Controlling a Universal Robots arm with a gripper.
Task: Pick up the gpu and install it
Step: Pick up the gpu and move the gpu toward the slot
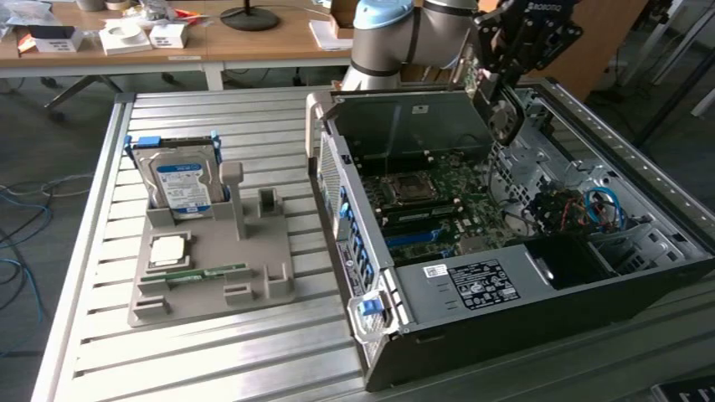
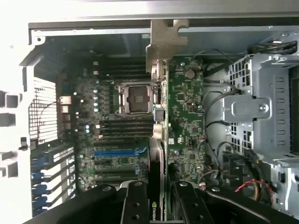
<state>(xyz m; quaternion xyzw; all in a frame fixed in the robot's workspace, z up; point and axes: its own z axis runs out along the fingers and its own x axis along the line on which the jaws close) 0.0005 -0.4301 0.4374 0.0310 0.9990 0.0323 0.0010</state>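
risk: could scrape the motherboard point(image 2: 117, 88) or miss the blue slot point(image 2: 119, 152) if lowered tilted; could snag the bracket point(image 2: 164, 39) on the case point(image 1: 470, 285) wall | end effector point(image 2: 158, 198): clamped narrowly on the gpu point(image 2: 159, 116), gripping both flat faces | gpu: held edge-on above the motherboard, unseated

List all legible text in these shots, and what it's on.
"ROBOTIQ": on the body of the end effector.
"NVIDIA": on the gpu gripped by the end effector.
Hard drive label: print too small to read.
Power supply label: print too small to read.
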